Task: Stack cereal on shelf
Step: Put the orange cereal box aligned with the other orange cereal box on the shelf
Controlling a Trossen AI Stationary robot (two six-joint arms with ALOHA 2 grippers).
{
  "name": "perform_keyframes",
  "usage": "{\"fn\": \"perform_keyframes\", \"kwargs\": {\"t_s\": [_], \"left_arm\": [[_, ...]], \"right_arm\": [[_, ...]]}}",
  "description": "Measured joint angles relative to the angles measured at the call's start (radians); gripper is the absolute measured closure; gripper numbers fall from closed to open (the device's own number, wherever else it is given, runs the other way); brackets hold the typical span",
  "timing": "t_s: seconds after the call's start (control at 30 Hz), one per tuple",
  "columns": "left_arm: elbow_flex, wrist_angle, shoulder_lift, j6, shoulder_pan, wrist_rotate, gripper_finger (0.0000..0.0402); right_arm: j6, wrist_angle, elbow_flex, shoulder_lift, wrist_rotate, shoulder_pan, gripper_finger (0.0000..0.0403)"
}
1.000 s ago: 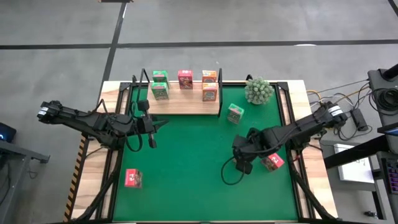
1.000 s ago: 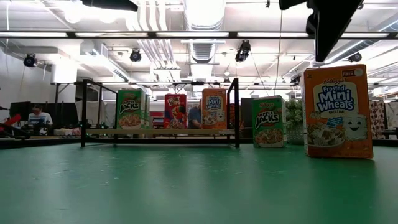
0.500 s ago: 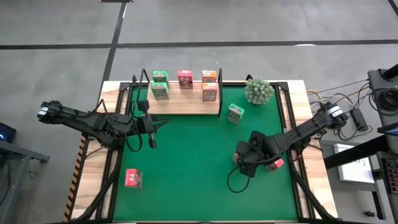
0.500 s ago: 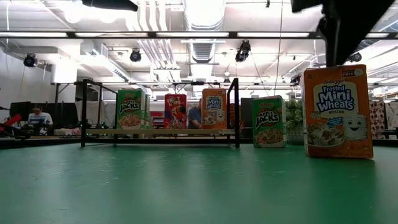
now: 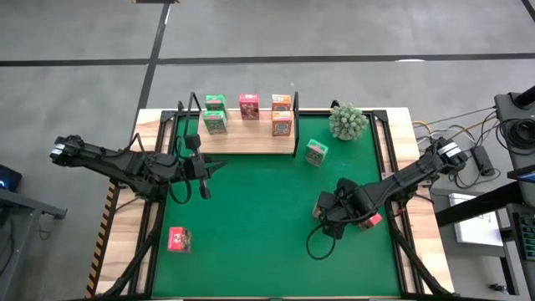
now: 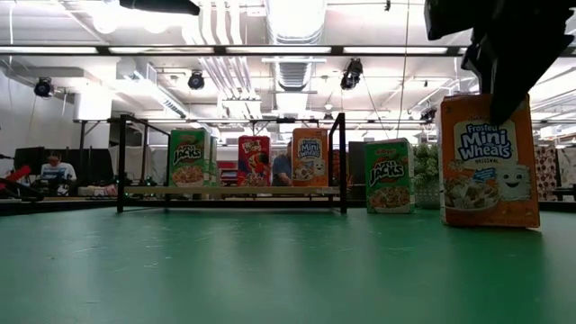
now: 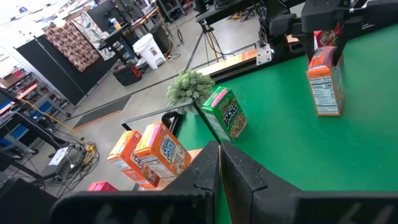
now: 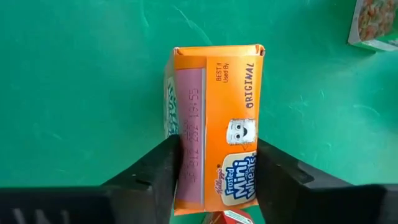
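Note:
An orange cereal box (image 6: 489, 166) stands upright on the green mat, right of centre. My right gripper (image 5: 332, 209) points down over it and is closing on its top (image 8: 217, 99). A pink-red box (image 5: 373, 220) lies just beside that gripper. The wooden shelf (image 5: 242, 140) at the far edge carries two green boxes (image 5: 216, 122), one pink-red box (image 5: 249, 106) and two orange boxes (image 5: 282, 124). A green box (image 5: 315, 152) stands on the mat near the shelf's right end. My left gripper (image 5: 206, 167) hangs shut over the mat's left part, holding nothing. My right gripper is closing on the orange box at its top end, one finger (image 8: 168, 165) by one broad face and the other finger (image 8: 273, 168) by the opposite one. The fingers come from above, pointing steeply down, across the narrow top (image 8: 217, 134). The box stands upright with its base (image 6: 490, 225) on the mat.
A small bushy plant (image 5: 348, 121) stands at the far right, beside the shelf's end. Another pink-red box (image 5: 178, 240) lies on the mat's near left corner. The shelf's black wire brackets (image 6: 121, 162) rise at both ends. The middle of the mat (image 5: 251, 209) is bare.
My right gripper has come down over the orange box and shifted slightly toward the table's near right. In the low view its finger now overlaps the box's top edge, where before it hung above. The box stays standing in place.

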Motion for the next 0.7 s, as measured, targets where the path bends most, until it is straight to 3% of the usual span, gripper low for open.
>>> {"fn": "perform_keyframes", "kwargs": {"t_s": [0.2,0.43,0.7], "left_arm": [[0.000,0.001,0.000,0.023,0.000,0.000,0.0402],[0.000,0.036,-0.005,0.103,0.000,0.001,0.0402],[0.000,0.041,-0.008,0.129,0.008,0.000,0.0402]], "right_arm": [[-0.006,0.017,0.026,-0.002,-0.001,0.000,0.0261],[-0.034,0.039,0.081,-0.002,0.009,-0.024,0.0249],[-0.255,0.183,0.149,0.005,0.027,-0.115,0.0250]]}}
